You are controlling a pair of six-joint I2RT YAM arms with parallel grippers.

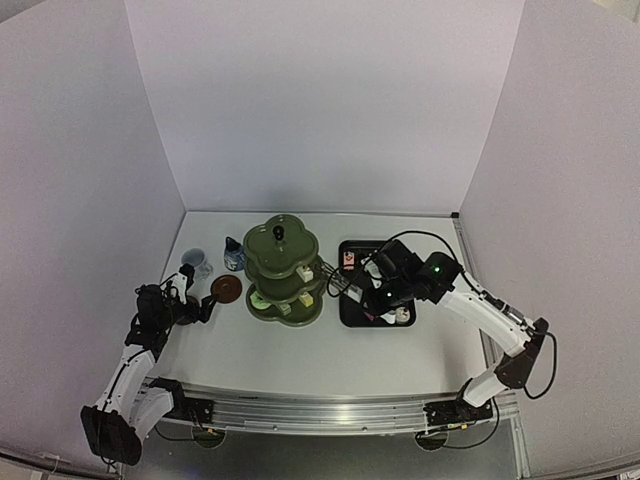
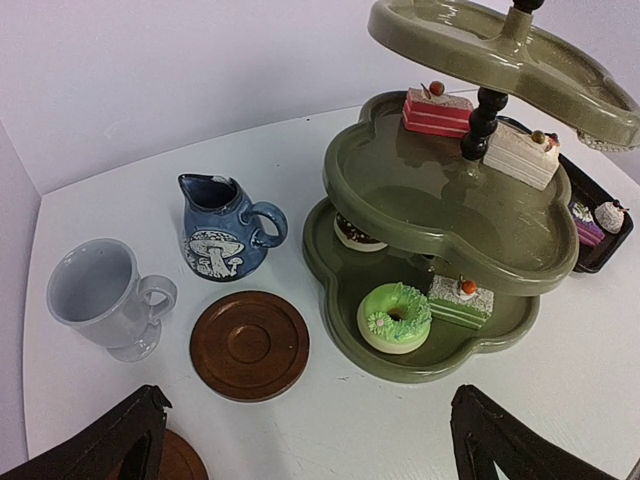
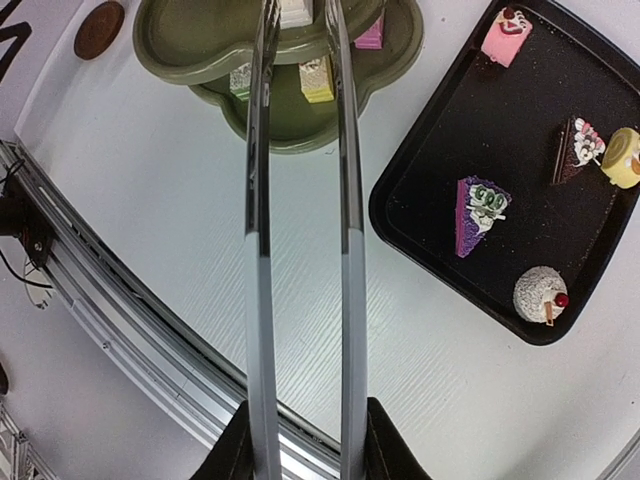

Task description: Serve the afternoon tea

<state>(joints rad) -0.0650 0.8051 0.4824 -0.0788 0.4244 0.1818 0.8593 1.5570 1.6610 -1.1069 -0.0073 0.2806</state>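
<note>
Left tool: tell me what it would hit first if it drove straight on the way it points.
Most likely the brown coaster lying flat just ahead of the open left tool, with the blue pot behind it; depth is unclear.

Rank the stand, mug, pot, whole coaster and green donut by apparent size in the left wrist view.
1. stand, by far the largest
2. mug and coaster, too alike to split
3. pot, slightly smaller
4. donut, smallest
</note>
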